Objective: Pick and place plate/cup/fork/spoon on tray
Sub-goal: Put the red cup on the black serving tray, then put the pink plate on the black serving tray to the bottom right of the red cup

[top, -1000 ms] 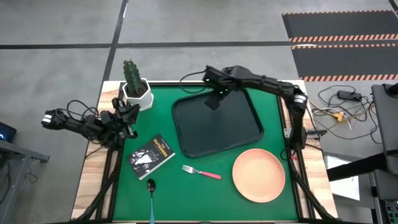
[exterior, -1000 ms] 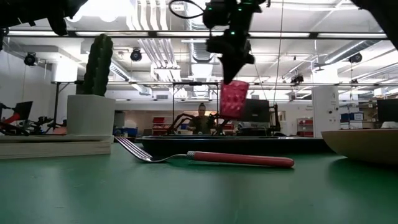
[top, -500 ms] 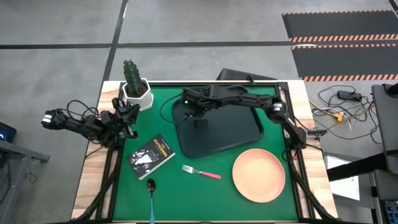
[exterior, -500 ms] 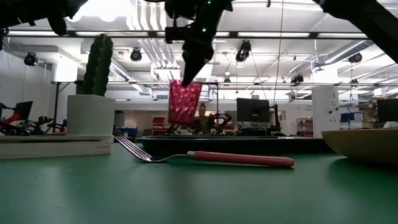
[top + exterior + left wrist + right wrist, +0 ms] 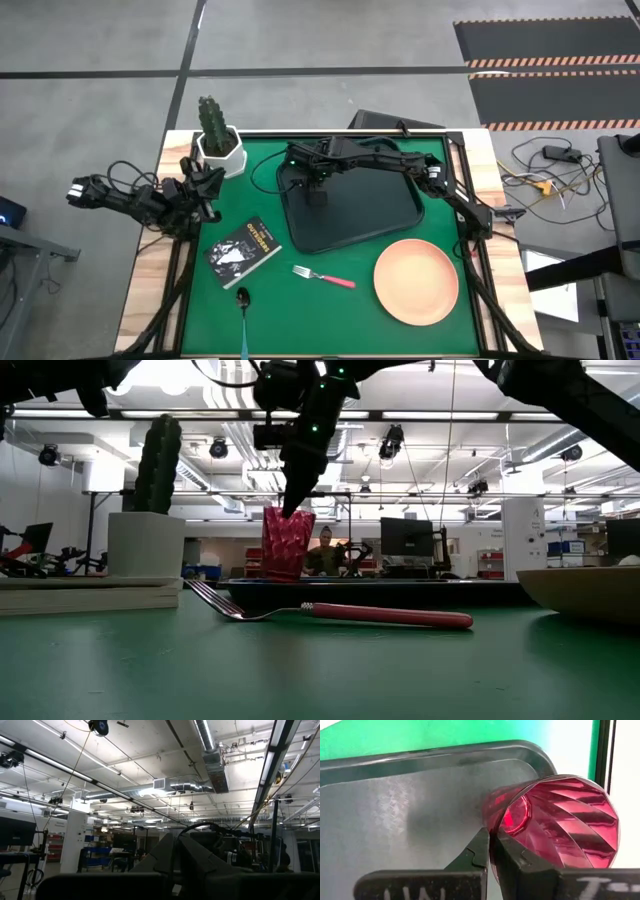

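Observation:
The dark red cup hangs over the far-left part of the dark tray. My right gripper is shut on it from above. The cup's base is level with the tray's rim; whether it touches the tray floor, I cannot tell. The peach plate lies on the green mat at the near right. The pink-handled fork lies near the tray's near edge. The blue-handled spoon lies at the near left. My left gripper waits at the table's left edge, by the cactus pot. My right gripper pinches the cup's wall at its rim, one finger inside the cup and one finger outside. The fingers come from above, pointing down. The cup hangs below them about upright, mouth up, over the tray's floor.
A white hexagonal pot with a cactus stands at the far left corner. A small black book lies on the mat left of the fork. The near and right parts of the tray are bare.
My right gripper has carried the cup from the middle of the tray's far edge toward the table's left edge, and then down. The cup has stayed mouth up in the hold and now hangs low over the tray's far-left part.

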